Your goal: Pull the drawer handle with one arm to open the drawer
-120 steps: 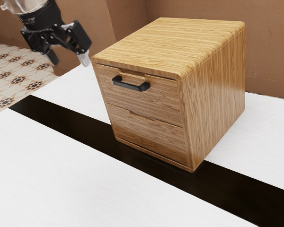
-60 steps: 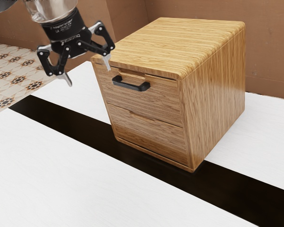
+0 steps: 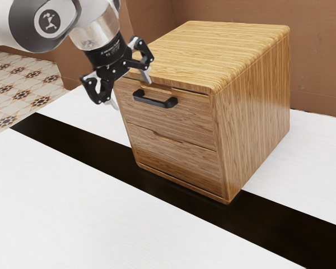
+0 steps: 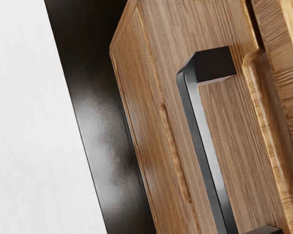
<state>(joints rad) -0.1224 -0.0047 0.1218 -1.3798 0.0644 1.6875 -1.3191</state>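
Note:
A wooden two-drawer cabinet stands on the table. Its top drawer carries a black bar handle, and the drawer front sits flush with the cabinet face. My black gripper is open just off the handle's end at the exterior view's left, one fingertip by the cabinet's top corner and the other lower, in front of the drawer's edge. Nothing is between the fingers. Close under my hand, the wrist view has the handle running along the drawer front.
The table is white with a wide black stripe passing under the cabinet. A lower drawer without a bar handle sits below the top one. Patterned floor tiles lie beyond the table at the exterior view's left.
My hand has come down and to the exterior view's right, from above the table's far corner to the handle's left end, turning as it went. The drawer has not moved.

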